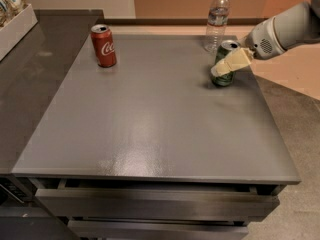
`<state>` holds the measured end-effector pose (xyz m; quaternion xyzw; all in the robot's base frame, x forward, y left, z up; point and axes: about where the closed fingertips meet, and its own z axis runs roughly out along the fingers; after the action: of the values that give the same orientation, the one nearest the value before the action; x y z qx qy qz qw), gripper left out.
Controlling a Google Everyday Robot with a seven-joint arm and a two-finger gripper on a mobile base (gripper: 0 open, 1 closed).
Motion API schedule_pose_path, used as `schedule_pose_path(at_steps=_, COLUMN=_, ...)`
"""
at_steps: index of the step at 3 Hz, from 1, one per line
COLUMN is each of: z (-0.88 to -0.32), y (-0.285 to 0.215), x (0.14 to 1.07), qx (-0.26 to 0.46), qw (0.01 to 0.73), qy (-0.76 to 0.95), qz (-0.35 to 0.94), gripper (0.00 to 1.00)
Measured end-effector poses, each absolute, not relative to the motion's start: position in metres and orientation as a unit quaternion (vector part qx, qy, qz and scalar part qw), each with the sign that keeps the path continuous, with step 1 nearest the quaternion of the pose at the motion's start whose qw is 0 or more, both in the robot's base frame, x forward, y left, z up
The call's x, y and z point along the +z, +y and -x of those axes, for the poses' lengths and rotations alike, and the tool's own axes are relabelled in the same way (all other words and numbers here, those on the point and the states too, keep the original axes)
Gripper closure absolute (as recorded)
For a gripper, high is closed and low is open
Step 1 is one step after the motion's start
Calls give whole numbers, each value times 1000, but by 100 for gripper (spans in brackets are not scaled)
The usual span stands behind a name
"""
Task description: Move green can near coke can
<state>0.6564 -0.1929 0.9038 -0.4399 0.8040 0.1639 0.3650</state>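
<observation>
The green can stands near the right edge of the grey table, towards the back. My gripper reaches in from the right and is closing around the can. One pale finger lies across the can's front; the other finger is hidden behind it. The can's base touches the table. The coke can stands upright at the back left of the table, far from the green can.
A clear water bottle stands just behind the green can at the table's back edge. A dark counter adjoins the table on the left, with a white box of snacks on it. Drawers run below the table's front edge.
</observation>
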Motion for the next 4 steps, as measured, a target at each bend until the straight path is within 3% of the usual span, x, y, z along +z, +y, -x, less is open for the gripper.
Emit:
schedule_pose_path(at_steps=3, z=-647, y=-165, x=940, qx=181, qw=382, qy=774, qz=472, gripper=95)
schedule_pose_path(at_steps=4, z=-638, y=-126, x=966, qx=195, qw=392, qy=747, qz=500, gripper=100)
